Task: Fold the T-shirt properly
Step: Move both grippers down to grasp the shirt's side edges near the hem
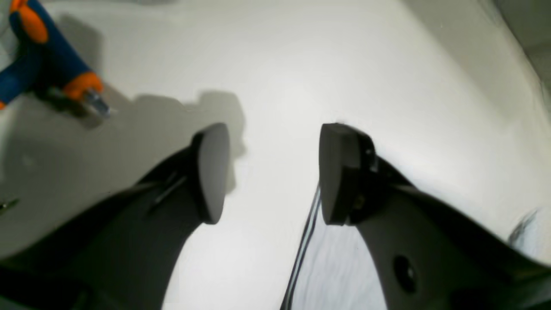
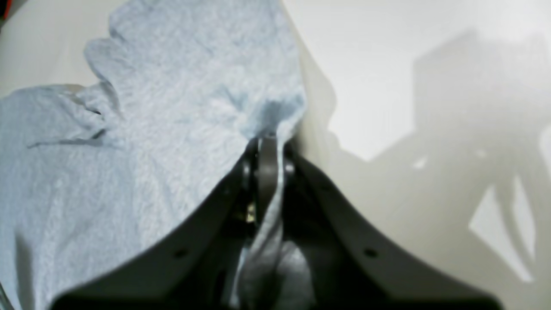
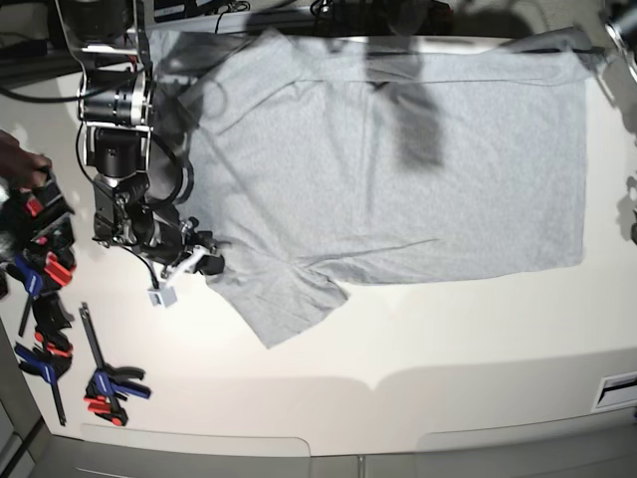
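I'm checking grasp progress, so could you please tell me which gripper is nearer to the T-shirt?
Right. The right gripper has its jaws shut on the T-shirt at its edge beside a sleeve. The left gripper hangs open over the bare white table, gripping no cloth.

the work surface [image 3: 468, 329] is a broad white tabletop with a smooth matte finish, lit brightly from above. hard-edged shadows fall across it, one dark patch near the far edge and softer bands along the near edge. the near rim shows pale grey panel sections [image 3: 199, 443]. on the left side lie several clamps [image 3: 109, 383] with blue and red-orange handles, grouped close together. a blue and orange clamp [image 1: 47, 64] also appears in the left wrist view, resting on the white top. dark cables [image 3: 229, 10] run along the far edge.
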